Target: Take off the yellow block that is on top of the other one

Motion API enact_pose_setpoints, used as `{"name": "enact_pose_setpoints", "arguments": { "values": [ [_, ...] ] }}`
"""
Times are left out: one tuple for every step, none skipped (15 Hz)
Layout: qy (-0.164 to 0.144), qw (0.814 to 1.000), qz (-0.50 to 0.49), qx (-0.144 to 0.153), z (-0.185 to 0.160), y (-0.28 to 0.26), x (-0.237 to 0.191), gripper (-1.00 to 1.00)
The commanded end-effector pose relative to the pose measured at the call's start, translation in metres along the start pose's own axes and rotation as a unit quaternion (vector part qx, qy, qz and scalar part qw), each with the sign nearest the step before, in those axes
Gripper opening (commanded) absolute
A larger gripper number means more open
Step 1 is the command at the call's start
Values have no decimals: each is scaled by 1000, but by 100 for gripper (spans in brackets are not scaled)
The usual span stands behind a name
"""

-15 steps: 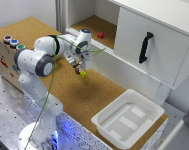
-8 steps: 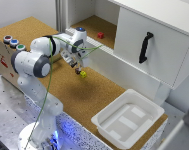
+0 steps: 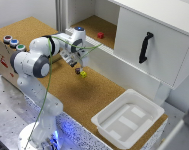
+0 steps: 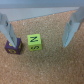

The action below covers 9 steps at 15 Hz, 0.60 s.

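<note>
Gripper [image 4: 39,31] jaws spread, holding nothing. The small bright yellow cube [image 4: 34,43] rests on the cork surface [image 4: 50,67] between the fingers, beside the dark purple cube [image 4: 13,47]. Lower to the yellow cube; avoid nudging either cube.

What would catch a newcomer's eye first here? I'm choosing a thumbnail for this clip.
The bright yellow block marked N, lying on the cork beside the dark purple cube, between the open gripper fingers. In the exterior view, the white arm bends over them, with a white tray toward that view's right.
</note>
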<state>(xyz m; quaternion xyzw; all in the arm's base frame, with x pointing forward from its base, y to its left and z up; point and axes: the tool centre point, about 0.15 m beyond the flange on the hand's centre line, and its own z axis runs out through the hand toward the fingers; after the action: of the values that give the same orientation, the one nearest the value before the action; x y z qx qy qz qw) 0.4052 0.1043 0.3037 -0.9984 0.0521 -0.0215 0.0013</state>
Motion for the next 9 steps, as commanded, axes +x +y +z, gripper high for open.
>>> {"name": "enact_pose_setpoints", "arguments": {
  "values": [
    [25,996,-82,-27,66,1,19,100],
    [28,996,-87,-21,74,1,24,100],
    [29,996,-85,-18,80,0,29,100],
    [29,996,-80,-15,85,-1,33,100],
    [29,997,-72,-14,88,-2,38,100],
    [30,997,-67,-13,90,-3,42,100],
    [34,997,-66,-14,90,-5,46,100],
    [35,997,-63,-17,90,-6,49,100],
    [40,997,-60,-20,90,-5,54,100]
  ]
}}
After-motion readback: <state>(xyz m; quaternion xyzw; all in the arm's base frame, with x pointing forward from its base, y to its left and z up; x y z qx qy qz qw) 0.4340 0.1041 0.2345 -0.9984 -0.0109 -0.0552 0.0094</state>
